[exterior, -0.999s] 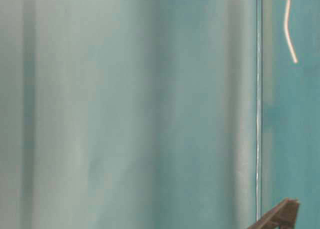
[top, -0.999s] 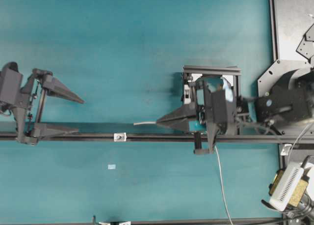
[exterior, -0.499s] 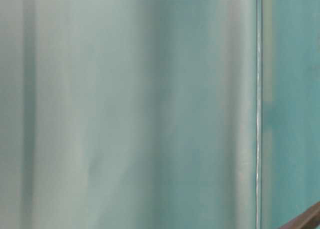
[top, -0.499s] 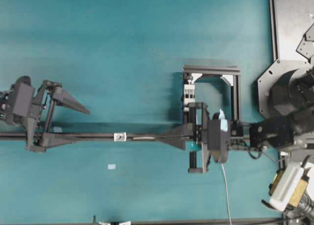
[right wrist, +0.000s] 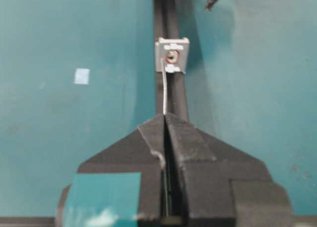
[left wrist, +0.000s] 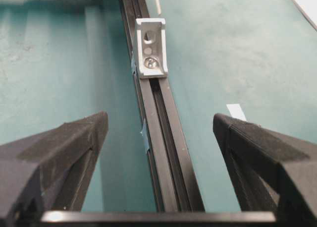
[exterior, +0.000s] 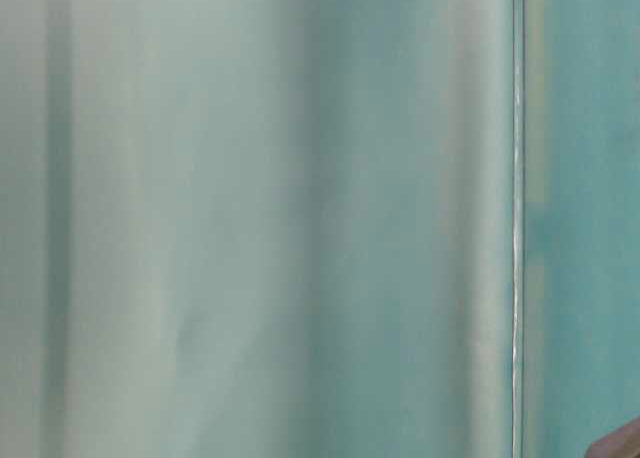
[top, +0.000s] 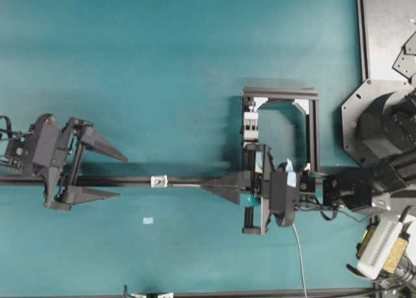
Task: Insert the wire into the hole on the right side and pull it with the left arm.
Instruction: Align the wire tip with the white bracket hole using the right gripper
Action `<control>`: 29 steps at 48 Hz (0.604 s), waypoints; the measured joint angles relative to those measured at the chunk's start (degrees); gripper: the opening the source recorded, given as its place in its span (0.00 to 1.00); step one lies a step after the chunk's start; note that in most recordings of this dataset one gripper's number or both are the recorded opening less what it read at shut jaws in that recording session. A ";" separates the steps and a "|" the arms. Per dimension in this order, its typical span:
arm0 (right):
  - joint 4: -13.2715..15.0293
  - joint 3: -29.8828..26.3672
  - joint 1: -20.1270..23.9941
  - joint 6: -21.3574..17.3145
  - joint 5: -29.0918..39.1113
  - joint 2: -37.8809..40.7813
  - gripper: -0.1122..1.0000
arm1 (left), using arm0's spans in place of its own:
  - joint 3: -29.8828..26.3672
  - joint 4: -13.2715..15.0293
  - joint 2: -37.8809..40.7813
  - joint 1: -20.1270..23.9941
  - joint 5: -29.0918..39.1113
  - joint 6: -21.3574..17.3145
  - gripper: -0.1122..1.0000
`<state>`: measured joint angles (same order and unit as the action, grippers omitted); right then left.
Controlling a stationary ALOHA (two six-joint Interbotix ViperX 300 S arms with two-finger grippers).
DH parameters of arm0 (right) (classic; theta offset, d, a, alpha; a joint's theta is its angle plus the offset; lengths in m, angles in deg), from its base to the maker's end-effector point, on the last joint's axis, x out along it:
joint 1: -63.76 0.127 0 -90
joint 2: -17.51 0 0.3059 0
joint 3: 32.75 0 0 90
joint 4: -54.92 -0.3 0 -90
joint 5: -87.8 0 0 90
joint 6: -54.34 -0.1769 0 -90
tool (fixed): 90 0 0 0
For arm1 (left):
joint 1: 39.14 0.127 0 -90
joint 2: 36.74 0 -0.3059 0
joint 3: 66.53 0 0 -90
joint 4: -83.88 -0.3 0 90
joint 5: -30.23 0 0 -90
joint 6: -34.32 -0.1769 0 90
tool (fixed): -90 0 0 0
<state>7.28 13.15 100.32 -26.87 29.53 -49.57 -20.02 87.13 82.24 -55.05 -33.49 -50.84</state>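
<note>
Threading step: wire tip lined up just short of the hole.

The right gripper (right wrist: pixel 165 119), its black wedge fingers pinched together on the thin whitish wire (right wrist: pixel 164 90), holds the stiff free end along the black rail (right wrist: pixel 171 48), its tip just below the hole (right wrist: pixel 171 54) in the small silvery bracket. The next move, I judge, calls for a fine, straight push. The left gripper (left wrist: pixel 158 133) straddles the rail beyond the bracket, jaws wide apart and empty, above the matte teal table (top: pixel 162 64).
</note>
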 measured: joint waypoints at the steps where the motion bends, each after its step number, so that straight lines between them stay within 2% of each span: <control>1: -0.18 0.00 0.00 0.09 -0.18 0.18 0.12 | 0.09 0.00 0.00 0.09 0.00 0.00 0.76; 9: -1.41 0.00 -0.09 0.09 -0.62 1.41 0.12 | -0.09 0.00 0.00 0.09 0.00 0.09 0.76; 29: -1.41 -0.18 0.00 0.09 -2.72 2.90 0.12 | -0.09 0.09 0.00 0.35 0.00 0.00 0.76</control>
<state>5.88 12.98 100.32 -26.78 26.80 -46.67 -20.10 87.22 82.24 -54.70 -33.49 -50.84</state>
